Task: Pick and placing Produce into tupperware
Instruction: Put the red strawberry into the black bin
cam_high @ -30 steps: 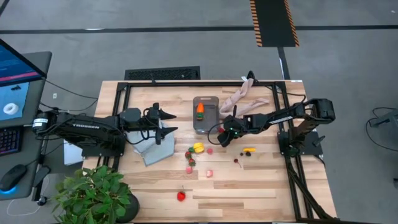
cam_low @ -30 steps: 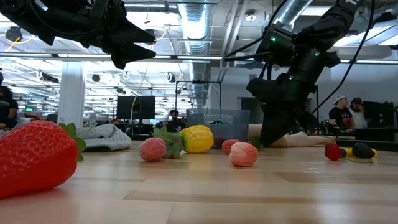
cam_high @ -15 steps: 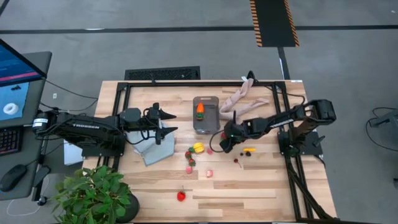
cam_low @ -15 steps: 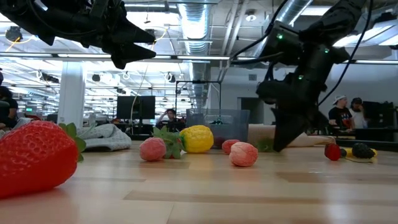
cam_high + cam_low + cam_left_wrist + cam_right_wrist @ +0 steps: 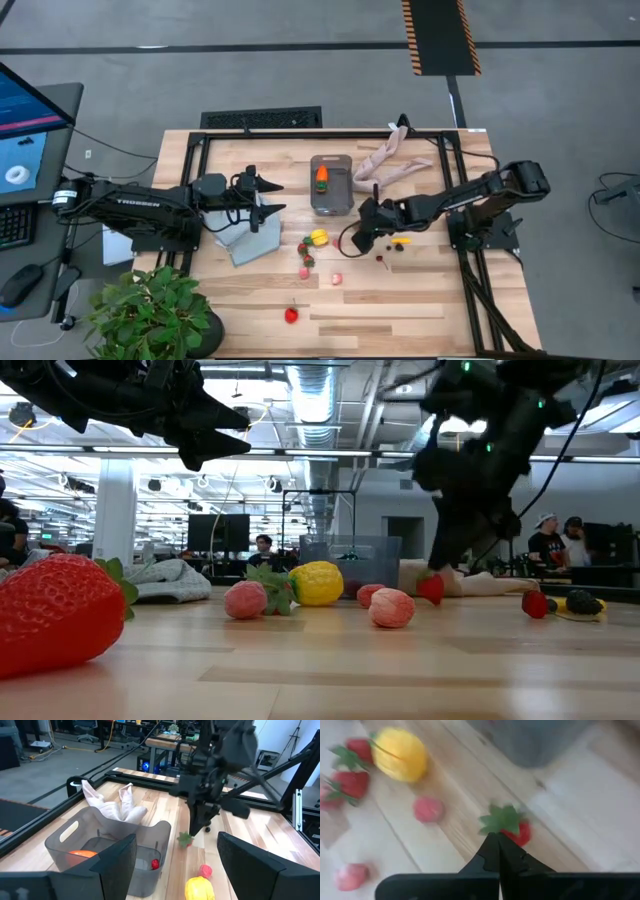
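The tupperware [image 5: 331, 183] stands at the table's far middle with an orange carrot [image 5: 321, 178] and a small red berry [image 5: 155, 864] inside. My right gripper [image 5: 351, 244] hangs just in front of it, shut above a small red strawberry [image 5: 519, 833] with a green leafy top. Loose produce rests on the wood: a yellow lemon [image 5: 319, 237], strawberries [image 5: 305, 248], pink berries [image 5: 336, 278], a banana [image 5: 400, 241] and a dark berry [image 5: 382, 259]. My left gripper [image 5: 275, 195] hovers open left of the tub, holding nothing. My right gripper holds nothing between its two fingertips [image 5: 492, 845]. The fingers slant down from the table's right side. The strawberry [image 5: 431, 588] lies below the fingertips, on the wood.
A beige limp limb-shaped thing [image 5: 392, 160] lies behind the tub at the far right. A folded grey-blue cloth [image 5: 248, 240] lies under my left arm. A potted plant [image 5: 150, 315] fills the near left corner. One big strawberry [image 5: 291, 314] lies near the front edge.
My right gripper has swung toward the table's near edge and risen a little from the wood. The strawberry now lies under its fingertips, where before the tips stood down at the table.
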You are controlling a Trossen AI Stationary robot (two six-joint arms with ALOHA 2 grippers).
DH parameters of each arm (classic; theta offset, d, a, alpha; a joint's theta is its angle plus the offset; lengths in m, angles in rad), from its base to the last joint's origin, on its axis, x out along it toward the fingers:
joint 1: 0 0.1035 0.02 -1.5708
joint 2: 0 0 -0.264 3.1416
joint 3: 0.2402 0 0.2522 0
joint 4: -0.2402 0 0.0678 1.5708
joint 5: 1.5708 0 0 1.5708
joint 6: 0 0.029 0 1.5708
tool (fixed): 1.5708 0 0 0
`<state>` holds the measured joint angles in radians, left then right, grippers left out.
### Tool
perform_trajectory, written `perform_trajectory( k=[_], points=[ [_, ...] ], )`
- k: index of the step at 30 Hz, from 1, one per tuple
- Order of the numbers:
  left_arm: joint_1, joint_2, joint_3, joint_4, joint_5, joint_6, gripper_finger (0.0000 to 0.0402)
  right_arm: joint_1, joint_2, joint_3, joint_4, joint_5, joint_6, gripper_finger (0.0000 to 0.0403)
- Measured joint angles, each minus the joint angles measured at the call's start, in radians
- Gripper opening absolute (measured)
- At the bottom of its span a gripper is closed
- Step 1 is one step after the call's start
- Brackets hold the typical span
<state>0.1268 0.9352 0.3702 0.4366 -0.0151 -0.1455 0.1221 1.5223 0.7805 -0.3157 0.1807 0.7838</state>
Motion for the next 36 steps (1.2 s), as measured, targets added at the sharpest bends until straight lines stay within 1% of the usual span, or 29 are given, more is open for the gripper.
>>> perform_trajectory(
  k=[6, 9, 13, 19, 21, 24, 27, 31, 34, 36],
  points=[
    [0.000, 0.000, 0.000, 0.000, 0.000, 0.000, 0.0267, 0.030, -0.042, 0.086, -0.124, 0.085, -0.016, 0.0010],
    [0.000, 0.000, 0.000, 0.000, 0.000, 0.000, 0.0267, 0.034, -0.061, 0.121, -0.157, 0.115, -0.037, 0.0010],
    [0.000, 0.000, 0.000, 0.000, 0.000, 0.000, 0.0267, 0.014, -0.082, 0.161, -0.170, 0.136, -0.086, 0.0009],
    [0.000, 0.000, 0.000, 0.000, 0.000, -0.006, 0.0267, -0.025, -0.086, 0.191, -0.190, 0.131, -0.134, 0.0010],
    [0.000, 0.000, 0.000, 0.000, 0.000, -0.007, 0.0267, -0.030, -0.086, 0.191, -0.221, 0.131, -0.138, 0.0020],
    [0.000, 0.000, 0.000, -0.001, 0.000, -0.006, 0.0267, -0.031, -0.080, 0.191, -0.280, 0.107, -0.135, 0.0054],
    [0.000, 0.000, 0.000, -0.001, 0.000, -0.012, 0.0267, -0.023, -0.076, 0.191, -0.333, 0.086, -0.108, 0.0098],
    [0.000, 0.000, 0.000, -0.001, 0.000, -0.023, 0.0267, -0.010, -0.077, 0.145, -0.311, 0.085, -0.052, 0.0171],
    [0.000, 0.000, 0.000, -0.001, 0.000, -0.024, 0.0267, -0.003, -0.077, 0.100, -0.247, 0.089, -0.048, 0.0226],
    [0.000, 0.000, 0.000, -0.001, 0.000, -0.024, 0.0267, -0.001, -0.077, 0.064, -0.188, 0.090, -0.049, 0.0252]
  ],
)
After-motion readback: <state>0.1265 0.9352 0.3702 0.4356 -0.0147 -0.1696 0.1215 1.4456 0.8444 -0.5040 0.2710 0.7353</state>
